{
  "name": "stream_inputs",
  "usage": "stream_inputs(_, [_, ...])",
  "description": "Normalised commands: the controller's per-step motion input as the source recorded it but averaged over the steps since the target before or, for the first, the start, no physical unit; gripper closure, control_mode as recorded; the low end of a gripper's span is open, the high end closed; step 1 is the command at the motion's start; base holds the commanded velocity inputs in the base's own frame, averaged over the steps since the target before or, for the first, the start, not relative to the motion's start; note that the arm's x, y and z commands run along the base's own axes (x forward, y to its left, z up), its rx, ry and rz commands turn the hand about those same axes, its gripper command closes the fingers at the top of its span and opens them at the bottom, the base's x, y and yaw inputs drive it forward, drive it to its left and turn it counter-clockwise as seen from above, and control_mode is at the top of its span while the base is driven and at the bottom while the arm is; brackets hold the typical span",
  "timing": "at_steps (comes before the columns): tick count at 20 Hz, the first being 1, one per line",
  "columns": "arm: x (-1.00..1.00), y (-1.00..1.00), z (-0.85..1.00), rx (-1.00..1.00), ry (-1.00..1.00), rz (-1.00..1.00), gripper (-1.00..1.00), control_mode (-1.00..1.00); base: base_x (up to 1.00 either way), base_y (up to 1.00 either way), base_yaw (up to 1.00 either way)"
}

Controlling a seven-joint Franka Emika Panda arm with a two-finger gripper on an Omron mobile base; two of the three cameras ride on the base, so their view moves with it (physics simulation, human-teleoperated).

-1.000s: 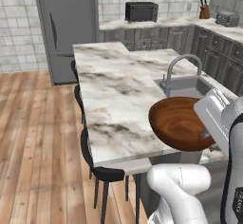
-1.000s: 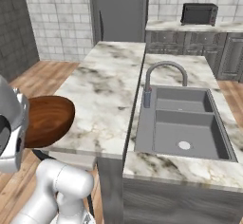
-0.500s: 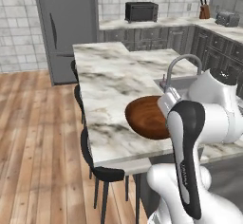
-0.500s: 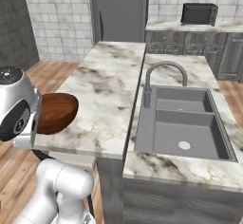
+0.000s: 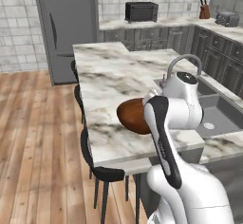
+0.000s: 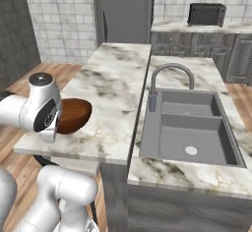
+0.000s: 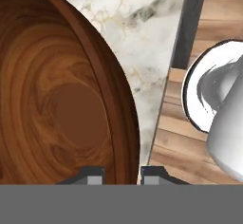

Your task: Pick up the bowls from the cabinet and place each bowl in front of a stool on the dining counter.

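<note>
The reddish-brown bowl [image 5: 134, 116] hangs over the tabletop [image 5: 111, 83] of the dining counter, near its stool-side edge and toward the near corner, tilted rather than level. The end effector [image 7: 122, 175] is clamped on it: in the hand view the wooden rim runs down between the two dark fingertips [image 7: 92, 174], so the wall is pinched from inside and outside. That rim grip explains the tilt, since the bowl's weight hangs off one side. A stool [image 5: 97, 163] stands tucked under that edge just beside the bowl, which fits the aim of a place setting in front of it. Whether the bowl's base touches the marble I cannot tell. The sink [image 6: 189, 126] lies well apart, across the tabletop.
</note>
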Motion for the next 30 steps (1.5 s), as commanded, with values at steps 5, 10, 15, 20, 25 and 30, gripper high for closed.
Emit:
stream_inputs(5, [1.0, 0.03, -0.32, 0.01, 0.12, 0.01, 1.0, -1.0, 0.0, 0.0, 0.0])
stream_inputs(10, [1.0, 0.35, -0.23, 0.0, 0.05, 0.06, 1.0, -1.0, 0.0, 0.0, 0.0])
stream_inputs(15, [0.87, 0.6, -0.17, 0.0, 0.0, 0.1, 1.0, -1.0, 0.0, 0.0, 0.0])
stream_inputs(20, [0.64, 0.38, -0.09, 0.0, 0.1, 0.09, 1.0, -1.0, 0.0, 0.0, 0.0])
stream_inputs(25, [0.37, 0.04, -0.01, 0.0, 0.18, 0.08, 1.0, -1.0, 0.0, 0.0, 0.0])
stream_inputs(30, [0.34, 0.0, -0.13, 0.0, 0.21, 0.07, 1.0, -1.0, 0.0, 0.0, 0.0])
